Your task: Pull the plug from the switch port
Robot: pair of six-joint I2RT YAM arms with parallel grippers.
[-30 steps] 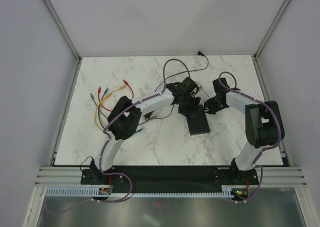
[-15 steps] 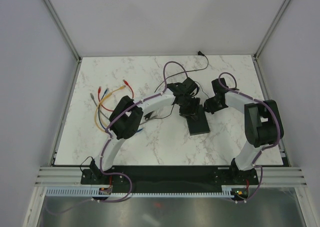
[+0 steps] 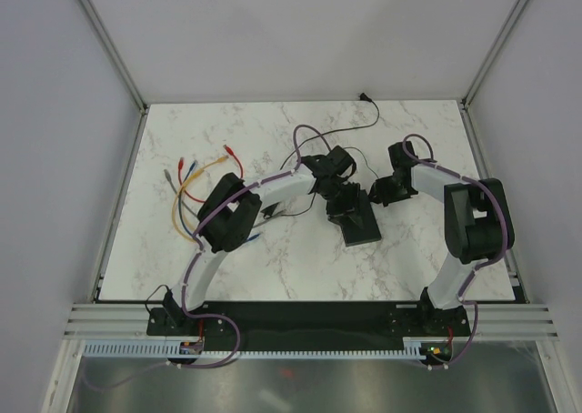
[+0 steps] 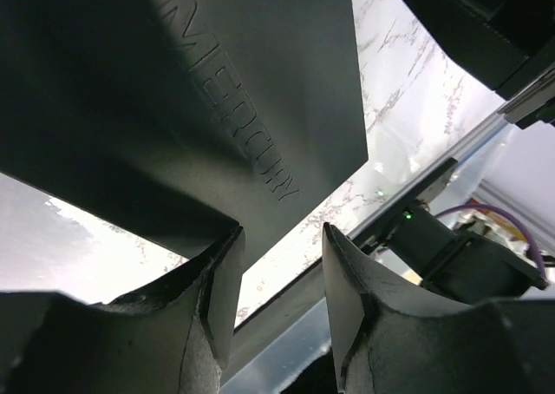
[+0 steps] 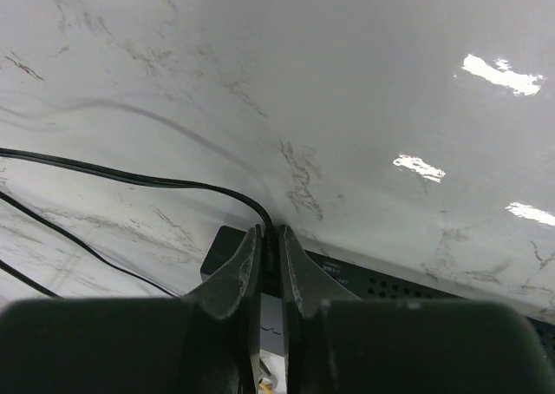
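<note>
On the marble worktop (image 3: 273, 267), our right gripper (image 5: 270, 233) pinches narrow on the plug (image 5: 270, 320) at the switch's (image 5: 364, 281) far right side. Our left gripper (image 4: 282, 233), fingers apart and empty, sits against the switch body.

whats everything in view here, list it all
switch: 1, black, table centre, between the two arms
plug: 1, black, at the switch's edge, pinched in the right gripper
thin cords: at least 2, black, running from the switch area toward the far edge
loose cables: several, red, yellow, blue and grey, left side of the table
table: 1, white marble, under everything
left gripper: 1, black, jaws apart, against the switch's end
right gripper: 1, black, closed on the plug
</note>
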